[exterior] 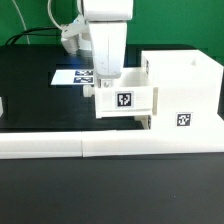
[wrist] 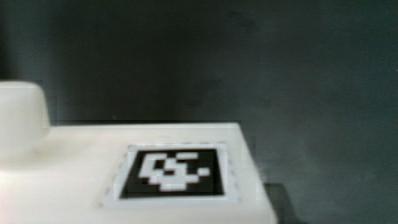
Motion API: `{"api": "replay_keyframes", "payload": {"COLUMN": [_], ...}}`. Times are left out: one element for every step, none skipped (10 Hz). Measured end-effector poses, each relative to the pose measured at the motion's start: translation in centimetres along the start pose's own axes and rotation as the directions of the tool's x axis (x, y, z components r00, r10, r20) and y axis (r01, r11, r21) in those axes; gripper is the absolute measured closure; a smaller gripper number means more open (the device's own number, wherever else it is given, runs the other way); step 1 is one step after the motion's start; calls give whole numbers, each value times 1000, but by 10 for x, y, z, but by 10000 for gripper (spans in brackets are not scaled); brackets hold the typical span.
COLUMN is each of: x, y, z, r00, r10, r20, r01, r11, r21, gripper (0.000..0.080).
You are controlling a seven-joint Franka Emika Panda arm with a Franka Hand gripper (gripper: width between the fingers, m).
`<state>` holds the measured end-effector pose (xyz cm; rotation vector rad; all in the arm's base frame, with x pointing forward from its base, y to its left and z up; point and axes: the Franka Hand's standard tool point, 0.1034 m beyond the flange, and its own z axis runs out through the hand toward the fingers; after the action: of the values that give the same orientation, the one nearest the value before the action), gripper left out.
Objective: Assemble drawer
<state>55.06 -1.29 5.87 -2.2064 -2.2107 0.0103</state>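
We see the big open shell (exterior: 180, 95) standing on the black desk (exterior: 30, 85) at the exterior view's right, just behind the low white border bar (exterior: 60, 147). Its opening looks to face the exterior view's left, though we cannot be sure. A small tray (exterior: 126, 100) sits at that mouth, touching the shell, its tagged wall toward the camera and its long axis seemingly running into the shell. We judge the step to be sliding this tray home; next comes a straight, level push. Our tool (exterior: 102, 82) reaches down at the tray's outer end; whether it pinches the wall we cannot tell. The marker board (exterior: 72, 76) lies behind.
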Motion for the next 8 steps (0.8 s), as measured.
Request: {"api": "replay_keyframes", "payload": {"x": [0, 0, 1, 4, 7, 8, 8, 8], "y": [0, -1, -1, -2, -1, -1, 0, 0], "z": [1, 1, 2, 2, 2, 1, 1, 1], "r00": [1000, 1000, 1000, 1000, 1000, 1000, 1000, 1000], "r10": [0, 1, 0, -1, -5, -2, 2, 3], "r20": [0, 0, -1, -3, -4, -5, -5, -5], "r01": [0, -1, 0, 1, 5, 2, -2, -2], "r11": [1000, 1000, 1000, 1000, 1000, 1000, 1000, 1000], "r21": [2, 2, 3, 3, 3, 2, 1, 1], "gripper": [757, 757, 757, 757, 757, 757, 757, 757]}}
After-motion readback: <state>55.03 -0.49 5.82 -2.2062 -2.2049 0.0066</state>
